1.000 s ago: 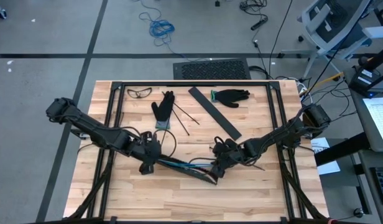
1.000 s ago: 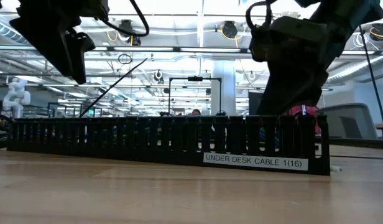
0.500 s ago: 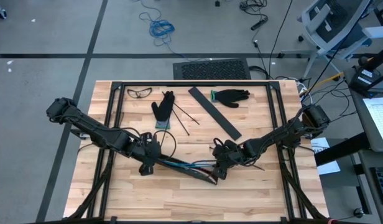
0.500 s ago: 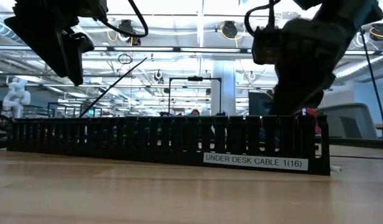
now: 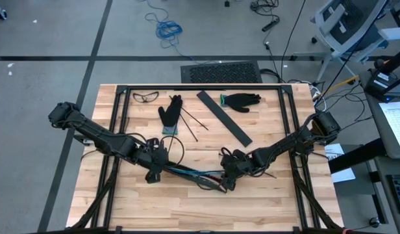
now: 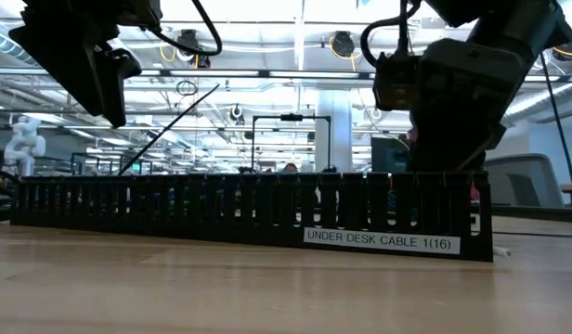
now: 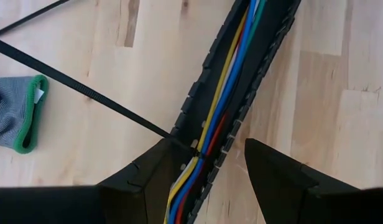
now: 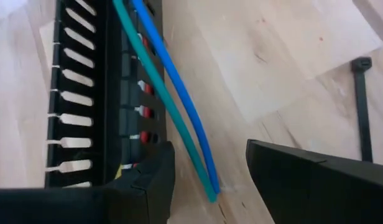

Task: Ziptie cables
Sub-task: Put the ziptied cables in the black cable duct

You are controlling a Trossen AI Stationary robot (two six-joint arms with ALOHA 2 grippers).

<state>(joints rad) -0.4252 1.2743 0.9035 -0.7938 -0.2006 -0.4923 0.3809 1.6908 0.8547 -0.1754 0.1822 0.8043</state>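
A black slotted cable tray (image 5: pixel 190 177) lies on the wooden table near its front, labelled on its near wall (image 6: pixel 377 240). The cables (image 7: pixel 222 93), yellow, blue, red and green, run along inside it. My left gripper (image 7: pixel 222 180) hangs open above the tray's left end (image 5: pixel 154 174), one finger to either side. My right gripper (image 8: pixel 210 180) stands open at the tray's right end (image 5: pixel 228 182). The free ends of a blue and a green cable (image 8: pixel 179 118) lie on the table between its fingers. A black zip tie (image 7: pixel 86 90) slants away from the tray's wall beside my left gripper.
Two black gloves (image 5: pixel 169 117) (image 5: pixel 242 100), safety glasses (image 5: pixel 145 97), a flat black strip (image 5: pixel 225 117) and thin black sticks (image 5: pixel 192 123) lie on the far half of the table. Another zip tie (image 8: pixel 362 106) lies on the table beside my right gripper.
My right gripper has tipped slightly and sunk a little toward the tray's right end. My left gripper and the tray have kept still.
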